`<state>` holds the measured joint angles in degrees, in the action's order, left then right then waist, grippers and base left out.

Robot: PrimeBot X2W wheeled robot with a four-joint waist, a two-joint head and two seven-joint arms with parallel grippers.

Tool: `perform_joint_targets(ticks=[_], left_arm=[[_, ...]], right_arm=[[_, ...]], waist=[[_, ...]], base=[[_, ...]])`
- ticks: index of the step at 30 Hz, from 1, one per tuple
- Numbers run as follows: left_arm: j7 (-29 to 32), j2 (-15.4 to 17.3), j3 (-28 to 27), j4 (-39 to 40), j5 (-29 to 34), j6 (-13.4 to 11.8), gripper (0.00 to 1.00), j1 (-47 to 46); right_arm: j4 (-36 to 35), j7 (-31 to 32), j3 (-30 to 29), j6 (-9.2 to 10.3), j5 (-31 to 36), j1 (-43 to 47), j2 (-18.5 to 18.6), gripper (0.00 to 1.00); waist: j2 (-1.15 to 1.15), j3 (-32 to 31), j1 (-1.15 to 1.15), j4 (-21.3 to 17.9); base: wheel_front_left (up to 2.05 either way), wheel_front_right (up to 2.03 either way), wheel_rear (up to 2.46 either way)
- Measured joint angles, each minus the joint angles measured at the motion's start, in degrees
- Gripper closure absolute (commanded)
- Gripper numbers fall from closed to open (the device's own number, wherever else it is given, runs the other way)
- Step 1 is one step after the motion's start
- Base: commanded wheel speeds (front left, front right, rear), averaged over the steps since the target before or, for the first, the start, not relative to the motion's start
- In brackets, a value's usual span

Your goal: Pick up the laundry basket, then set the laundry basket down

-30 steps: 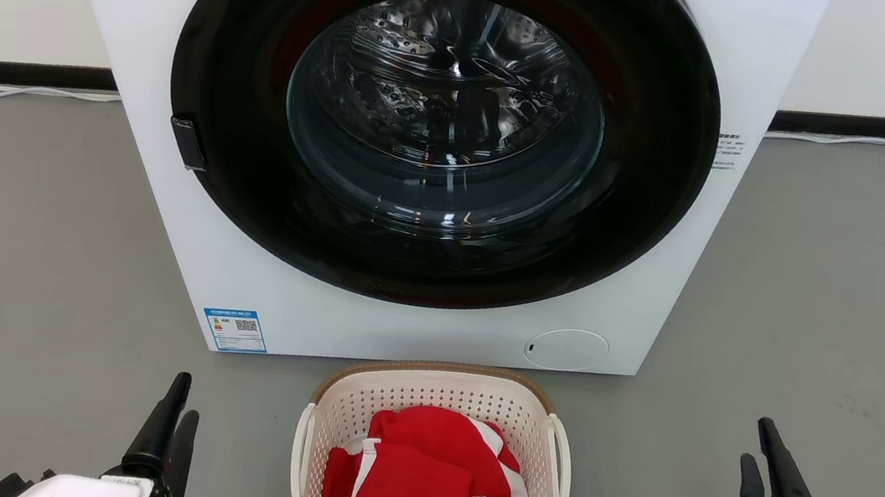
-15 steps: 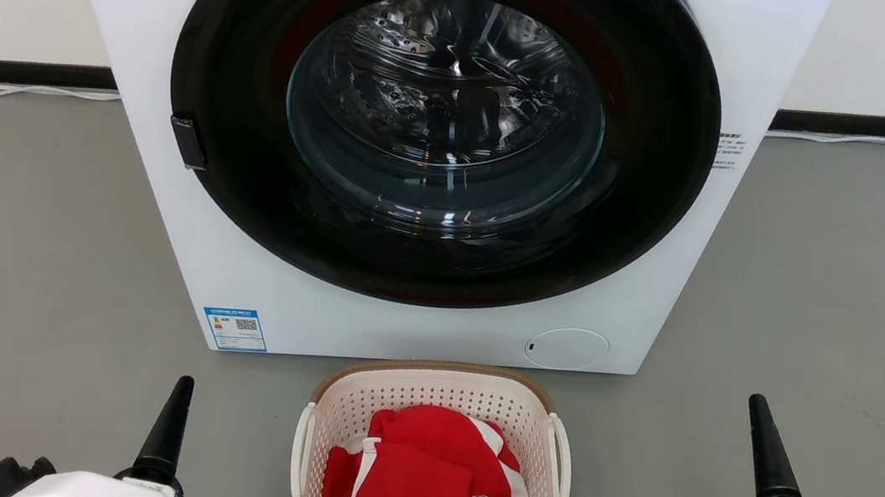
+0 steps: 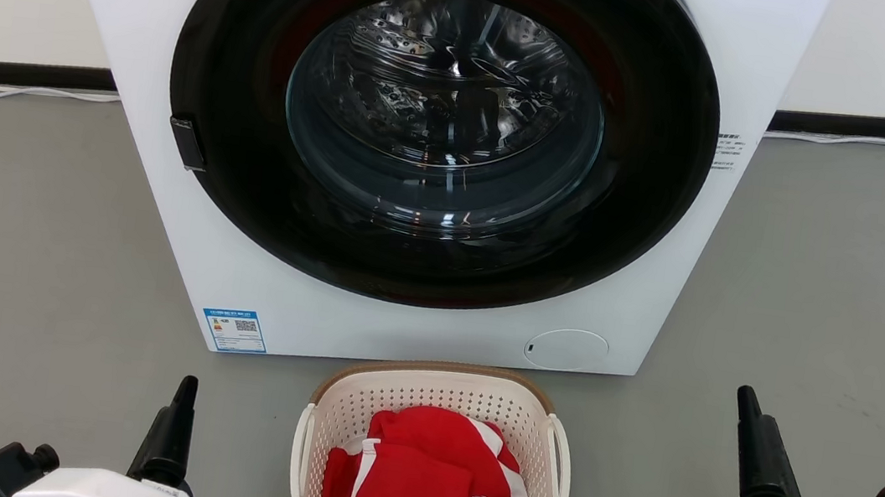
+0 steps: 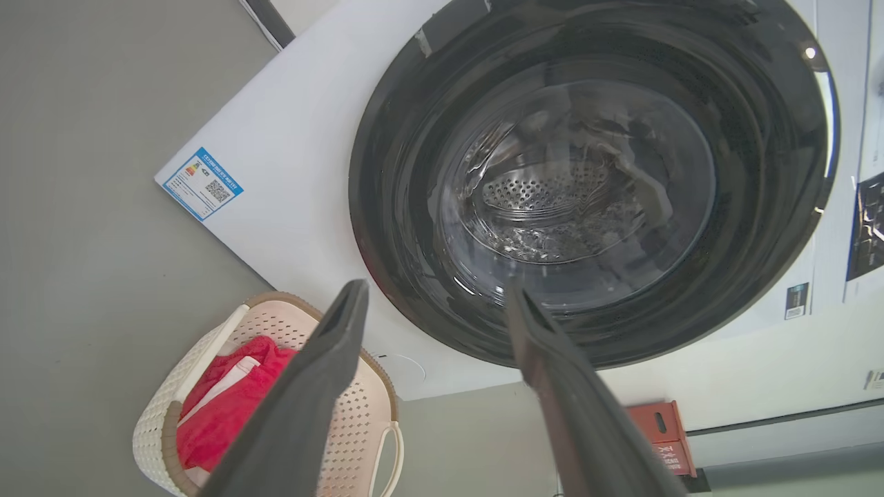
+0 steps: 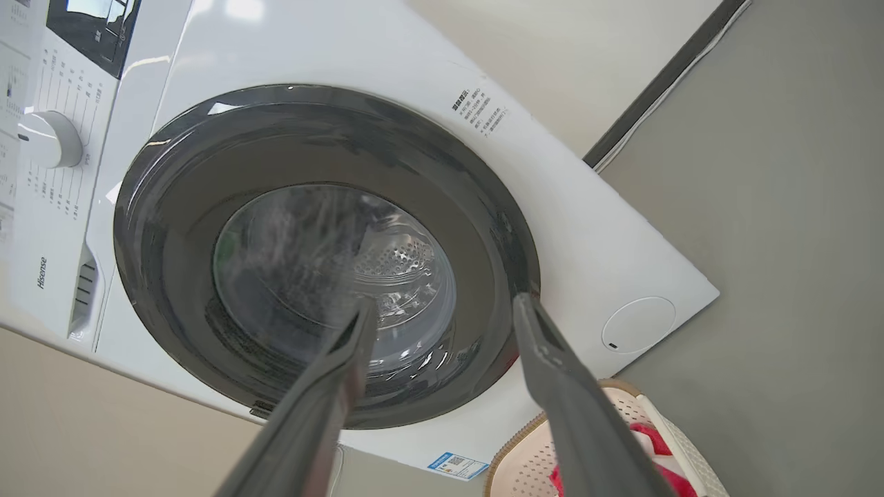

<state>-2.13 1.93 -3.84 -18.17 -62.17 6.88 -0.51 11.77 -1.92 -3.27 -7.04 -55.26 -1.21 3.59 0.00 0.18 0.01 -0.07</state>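
You face a big white front-loading washer [image 3: 439, 138] with a round dark door, standing on grey floor [image 3: 12, 246] with open room on both flanks. The small cream perforated plastic laundry basket [image 3: 434, 387], brown-rimmed, sits just before the washer's bottom edge, red cloth [image 3: 426, 483] inside. Your left pincer [image 4: 436, 288] and right pincer [image 5: 443, 301] gape empty, well clear of its handles [image 3: 559, 457].

Laundry basket [image 3: 428, 364], near end off-frame

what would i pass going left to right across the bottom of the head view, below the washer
left gripper → laundry basket → right gripper
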Motion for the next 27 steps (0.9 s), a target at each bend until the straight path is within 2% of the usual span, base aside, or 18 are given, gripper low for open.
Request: perform_joint_targets(ticks=[27], left_arm=[[-4.46,0.03,0.16,0.83,20.17,-0.32,0.00,0.02]], right_arm=[[0.11,-4.26,1.36,-0.02,20.30,0.08,0.96,0.00]], waist=[[0.00,-0.28,0.00,-0.09]], base=[[0.00,0.00,0.00]])
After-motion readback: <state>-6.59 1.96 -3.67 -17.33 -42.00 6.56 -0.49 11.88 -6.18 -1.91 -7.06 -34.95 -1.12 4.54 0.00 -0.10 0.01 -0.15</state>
